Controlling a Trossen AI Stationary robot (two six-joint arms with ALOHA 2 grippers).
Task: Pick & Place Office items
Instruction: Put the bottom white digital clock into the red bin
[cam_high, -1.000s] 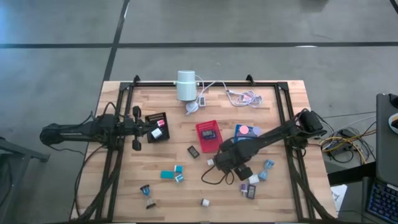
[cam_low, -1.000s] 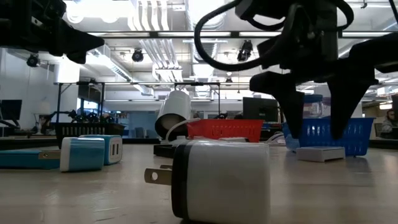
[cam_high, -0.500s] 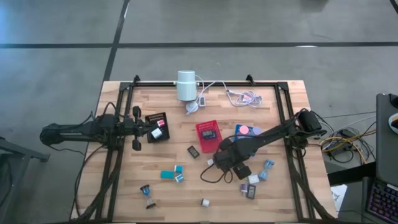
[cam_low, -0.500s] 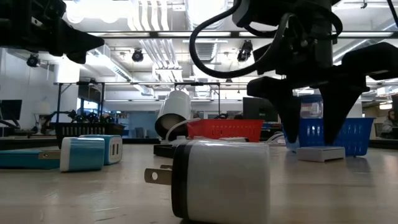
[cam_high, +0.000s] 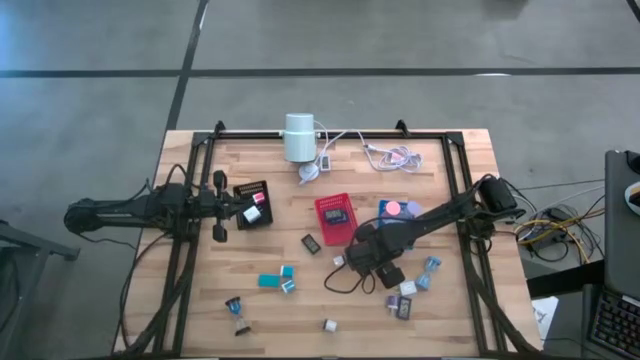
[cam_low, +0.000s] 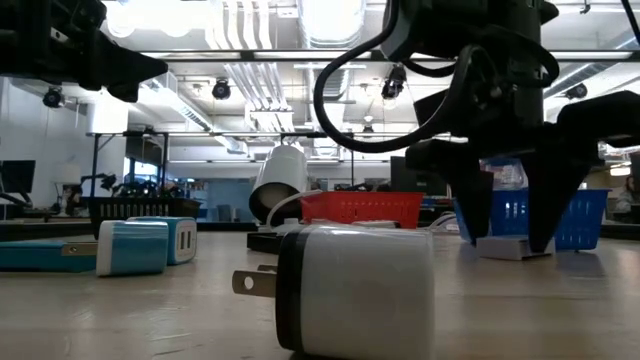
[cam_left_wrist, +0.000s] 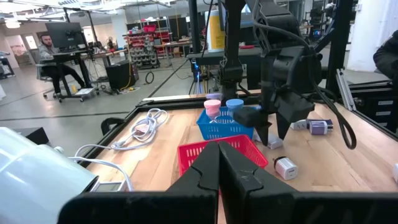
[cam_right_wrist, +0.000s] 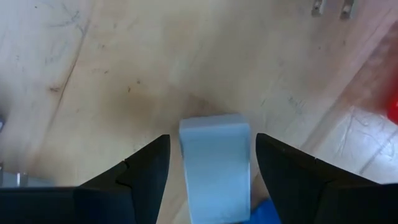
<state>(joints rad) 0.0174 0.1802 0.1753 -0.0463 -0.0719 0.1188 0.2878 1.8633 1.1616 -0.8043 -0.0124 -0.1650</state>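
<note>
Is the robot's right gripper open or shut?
Open. The right gripper has its fingers spread on either side of a pale block, with gaps showing.

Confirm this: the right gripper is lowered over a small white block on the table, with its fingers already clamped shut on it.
Not quite. The right gripper is lowered over the small white block, but its fingers are not clamped on it: they stand open, one on each side, with a gap showing between each finger and the block. The right wrist view shows this.

Right hand (cam_right_wrist: 208, 163) low over table, fingers spread, left hand (cam_left_wrist: 219, 167) closed, hovering
</note>
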